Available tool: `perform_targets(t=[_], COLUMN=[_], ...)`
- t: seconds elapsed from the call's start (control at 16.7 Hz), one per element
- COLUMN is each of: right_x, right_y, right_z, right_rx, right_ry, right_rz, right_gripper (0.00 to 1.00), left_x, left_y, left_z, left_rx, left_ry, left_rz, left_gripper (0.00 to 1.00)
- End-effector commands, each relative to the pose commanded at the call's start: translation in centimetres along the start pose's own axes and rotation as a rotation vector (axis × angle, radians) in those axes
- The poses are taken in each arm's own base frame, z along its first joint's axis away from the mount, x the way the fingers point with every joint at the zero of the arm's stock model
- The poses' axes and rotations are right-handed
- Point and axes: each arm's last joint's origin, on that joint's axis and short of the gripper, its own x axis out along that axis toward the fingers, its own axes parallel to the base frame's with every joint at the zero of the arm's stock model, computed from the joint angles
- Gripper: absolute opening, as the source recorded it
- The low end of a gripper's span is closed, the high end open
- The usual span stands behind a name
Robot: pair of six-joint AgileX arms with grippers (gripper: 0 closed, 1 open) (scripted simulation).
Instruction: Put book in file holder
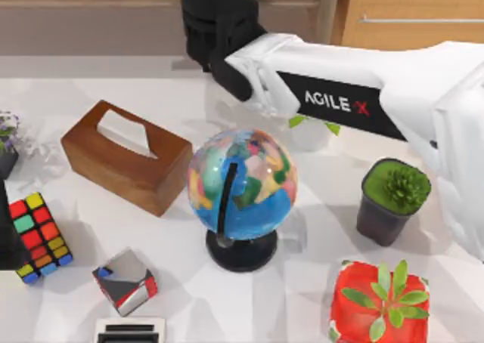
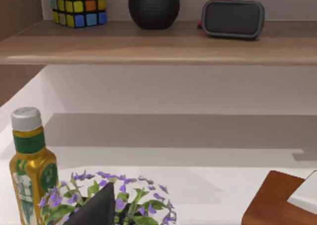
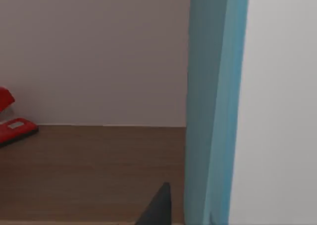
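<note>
Illumination is bright, even and diffuse across the white counter [image 1: 189, 298]; shadows are soft-edged and pale; the globe [image 1: 240, 183] carries small glossy highlights and casts a faint grey patch beside its base; the tissue box [image 1: 125, 156] casts a similarly weak shadow. In the left wrist view the shelf [image 2: 158, 44] throws a broad grey band on the wall beneath it; the bottle [image 2: 30, 168] shows mild sheen. No harsh glare; no visible edge distortion; all views are slightly soft.

Globe [image 1: 240, 186] mid-table; tissue box [image 1: 125, 156] left; potted plant [image 1: 393, 199] right.
</note>
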Motion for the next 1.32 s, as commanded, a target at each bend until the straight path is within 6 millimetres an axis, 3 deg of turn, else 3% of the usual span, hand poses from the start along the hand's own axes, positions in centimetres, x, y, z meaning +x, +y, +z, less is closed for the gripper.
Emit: perform_targets(t=[0.36,0.9,1.32], right_x=[0.0,-0.1,-0.1], right_y=[0.0,0.2,0.1], right_z=[0.0,0.1,1.6], right_rx=[0.000,0.003,0.003], right_ry=[0.000,-0.001,-0.001], right_rz=[0.000,0.004,0.004], right_gripper=[0.02,0.00,0.00], left_x=[0.0,0.0,0.0], left_y=[0.0,0.0,0.0], left_z=[0.0,0.0,0.0], left_rx=[0.000,0.000,0.000], left_ry=[0.000,0.000,0.000], left_rz=[0.000,0.000,0.000], left_gripper=[1.00,1.00,1.00])
